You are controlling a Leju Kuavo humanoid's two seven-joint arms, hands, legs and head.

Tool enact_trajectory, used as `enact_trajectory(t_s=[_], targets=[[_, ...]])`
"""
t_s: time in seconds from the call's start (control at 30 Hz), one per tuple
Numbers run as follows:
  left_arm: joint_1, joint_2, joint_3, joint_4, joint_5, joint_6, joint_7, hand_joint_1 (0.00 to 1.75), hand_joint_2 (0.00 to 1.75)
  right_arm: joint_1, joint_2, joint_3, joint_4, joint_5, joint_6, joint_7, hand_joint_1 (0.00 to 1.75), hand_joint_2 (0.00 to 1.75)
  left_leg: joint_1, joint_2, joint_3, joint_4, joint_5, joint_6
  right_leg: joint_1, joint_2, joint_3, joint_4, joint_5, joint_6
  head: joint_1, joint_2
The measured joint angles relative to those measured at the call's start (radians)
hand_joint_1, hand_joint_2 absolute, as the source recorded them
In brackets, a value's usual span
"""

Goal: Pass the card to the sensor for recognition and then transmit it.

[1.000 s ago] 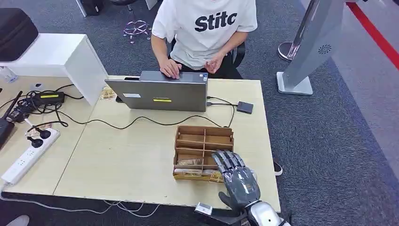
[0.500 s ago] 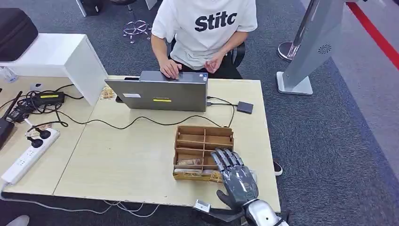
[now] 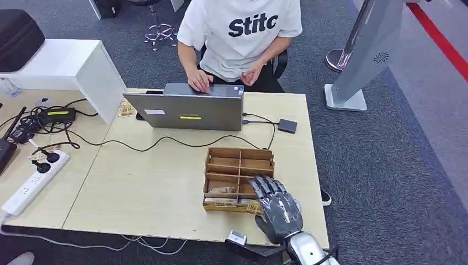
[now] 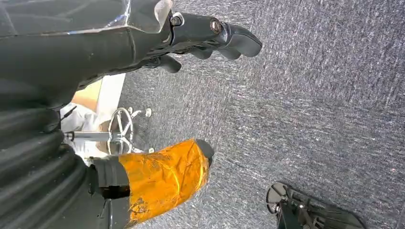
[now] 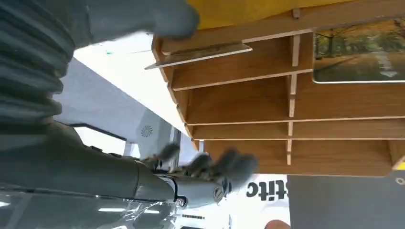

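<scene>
A wooden divided box [image 3: 239, 156] stands on the table's near right part, with picture cards [image 3: 222, 190] in its near compartments. My right hand [image 3: 278, 208] hovers over the box's near right corner, fingers spread and holding nothing. The right wrist view shows that hand [image 5: 119, 171] with its thumb and fingers on either side of the open box [image 5: 286, 102]. A thin card [image 5: 198, 55] stands on edge there, and a tree-picture card [image 5: 360, 50] lies flat. The small dark sensor [image 3: 287, 126] lies beyond the box, cabled to the laptop. My left hand [image 4: 210, 40] hangs over carpet, empty.
A person [image 3: 243, 33] sits at the far side of the table, typing on a grey laptop [image 3: 185, 110]. A black cable crosses the table between laptop and box. A power strip [image 3: 33, 182] and adapters lie on the left table. A white stand [image 3: 359, 66] is on the right.
My right hand has shifted slightly left at the thumb and wrist and sunk a little over the box's near right corner. Nothing else has moved.
</scene>
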Motion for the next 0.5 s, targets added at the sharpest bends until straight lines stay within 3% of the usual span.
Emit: enact_trajectory(t_s=[0.23, 0.33, 0.5], targets=[[0.000, 0.000, 0.000, -0.001, 0.000, 0.000, 0.000, 0.00, 1.75, -0.007, 0.000, 0.000, 0.011, 0.017, 0.013, 0.016, 1.61, 1.75, 0.000, 0.000, 0.000, 0.000, 0.000, 0.000, 0.000, 0.000, 0.000, 0.000, 0.000, 0.000, 0.000, 0.000], [0.000, 0.000, 0.000, -0.001, 0.000, 0.002, 0.000, 0.00, 1.75, -0.008, 0.000, 0.000, 0.013, 0.030, 0.013, 0.033, 1.75, 1.75, 0.000, 0.000, 0.000, 0.000, 0.000, 0.000, 0.000, 0.000, 0.000, 0.000, 0.000, 0.000, 0.000, 0.000], [0.000, -0.004, 0.000, -0.006, 0.001, 0.003, 0.001, 0.00, 1.75, -0.003, 0.014, -0.015, -0.013, 0.064, -0.039, 0.061, 1.75, 1.75, 0.000, 0.000, 0.000, 0.000, 0.000, 0.000, 0.000, 0.000, 0.000, 0.000, 0.000, 0.000, 0.000, 0.000]])
